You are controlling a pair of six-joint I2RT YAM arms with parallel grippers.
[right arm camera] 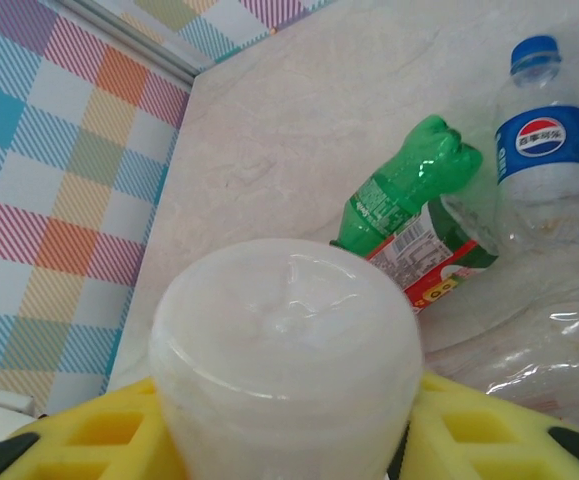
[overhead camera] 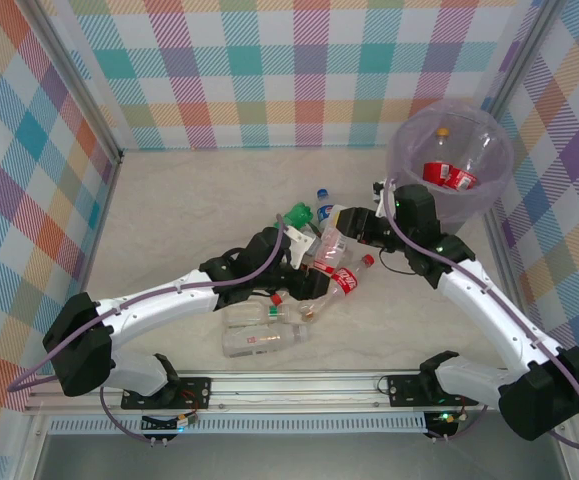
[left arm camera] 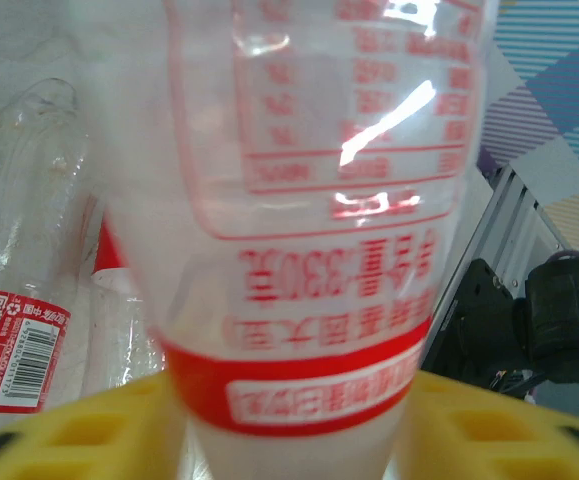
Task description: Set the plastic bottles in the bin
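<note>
The clear plastic bottle with red printing [left arm camera: 319, 250] is sitting between the yellow fingers [left arm camera: 69, 435] of the left gripper [left arm camera: 294, 440], which is pressing on it from both sides. Its long axis is running up and down in the wrist camera's view, and the label text is reading upside down. The right gripper [right arm camera: 284, 430] is likewise clamping a pale translucent plastic bottle [right arm camera: 284, 340], whose rounded end is facing the lens (base or shoulder, I cannot tell).

Both grippers are meeting over a heap of bottles mid-table. Just beyond, a green plastic bottle [right arm camera: 409, 190] is lying tilted beside a blue-labelled bottle with a blue cap [right arm camera: 544, 140]. A red-capped cola bottle [overhead camera: 344, 278] is lying diagonally, cap toward the right arm. Two clear bottles [overhead camera: 264, 340] are lying lengthwise along the near rail [overhead camera: 299, 385].

The round bin lined with a lilac bag [overhead camera: 414, 125] is standing in the far right corner near the checked walls [overhead camera: 29, 150], with red-labelled bottles [overhead camera: 449, 177] inside. Open pale tabletop [overhead camera: 169, 220] is stretching left and back of the heap.
</note>
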